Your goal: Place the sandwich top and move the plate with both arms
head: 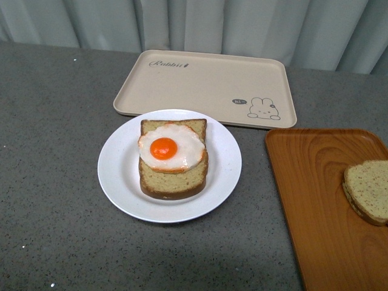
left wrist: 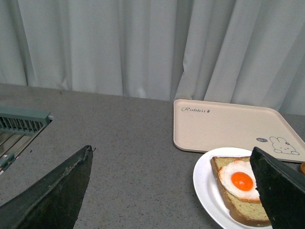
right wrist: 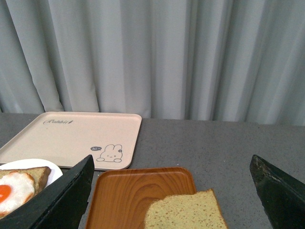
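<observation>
The round white plate (head: pixel 121 176) sits mid-table and holds a thick tan bread slice (head: pixel 173 179) with a fried egg (head: pixel 170 147) on top. The sandwich top (head: pixel 368 189), a flat speckled slice, lies on the wood-grain tray (head: pixel 315 206) at the right; it also shows in the right wrist view (right wrist: pixel 186 212). No arm shows in the front view. My left gripper (left wrist: pixel 174 191) is open above bare table, left of the plate (left wrist: pixel 205 183). My right gripper (right wrist: pixel 171 191) is open above the wood-grain tray (right wrist: pixel 128 191), with the sandwich top between its fingers in the picture.
A beige tray with a rabbit drawing (head: pixel 206 85) lies behind the plate. Grey curtains (head: pixel 242 24) hang behind the table. A green-grey slotted appliance (left wrist: pixel 19 126) stands at the far left in the left wrist view. The table is grey speckled stone (head: pixel 54 151).
</observation>
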Tool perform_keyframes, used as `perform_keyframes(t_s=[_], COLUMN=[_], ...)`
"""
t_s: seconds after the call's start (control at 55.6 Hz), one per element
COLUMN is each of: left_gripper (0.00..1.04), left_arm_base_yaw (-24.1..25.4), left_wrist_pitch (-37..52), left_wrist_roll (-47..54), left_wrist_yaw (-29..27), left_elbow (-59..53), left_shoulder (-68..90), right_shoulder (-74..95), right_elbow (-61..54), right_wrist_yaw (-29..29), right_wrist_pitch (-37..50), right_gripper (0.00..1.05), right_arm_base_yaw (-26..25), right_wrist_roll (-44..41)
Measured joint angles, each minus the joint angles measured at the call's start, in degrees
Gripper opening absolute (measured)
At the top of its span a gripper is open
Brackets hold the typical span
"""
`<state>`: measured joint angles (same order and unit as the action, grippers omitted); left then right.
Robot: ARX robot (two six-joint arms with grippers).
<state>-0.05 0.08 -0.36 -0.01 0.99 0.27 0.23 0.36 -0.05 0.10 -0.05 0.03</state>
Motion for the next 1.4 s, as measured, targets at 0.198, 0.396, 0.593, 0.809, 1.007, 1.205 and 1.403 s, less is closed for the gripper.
perform_keyframes(t_s=[0.198, 0.396, 0.593, 0.809, 1.007, 1.205, 1.403], left_gripper=[0.98, 0.98, 0.98, 0.98, 0.98, 0.98, 0.98], left_arm_base_yaw=[0.00, 0.00, 0.00, 0.00, 0.00, 0.00, 0.00], left_wrist_pitch=[0.00, 0.00, 0.00, 0.00, 0.00, 0.00, 0.00], left_wrist_roll=[0.00, 0.00, 0.00, 0.00, 0.00, 0.00, 0.00], left_wrist_yaw=[0.00, 0.00, 0.00, 0.00, 0.00, 0.00, 0.00], left_elbow=[0.02, 0.02, 0.00, 0.00, 0.02, 0.00, 0.00], left_shoulder=[0.00, 0.00, 0.00, 0.00, 0.00, 0.00, 0.00], right_shoulder=[0.00, 0.00, 0.00, 0.00, 0.00, 0.00, 0.00], right_elbow=[0.00, 0.00, 0.00, 0.00, 0.00, 0.00, 0.00], right_wrist_yaw=[0.00, 0.00, 0.00, 0.00, 0.00, 0.00, 0.00], right_wrist_pitch=[0.00, 0.00, 0.00, 0.00, 0.00, 0.00, 0.00], right_gripper=[0.96, 0.96, 0.96, 0.96, 0.96, 0.96, 0.96], right_arm_base_yaw=[0.00, 0.00, 0.00, 0.00, 0.00, 0.00, 0.00], right_wrist_roll=[0.02, 0.00, 0.02, 0.00, 0.00, 0.00, 0.02])
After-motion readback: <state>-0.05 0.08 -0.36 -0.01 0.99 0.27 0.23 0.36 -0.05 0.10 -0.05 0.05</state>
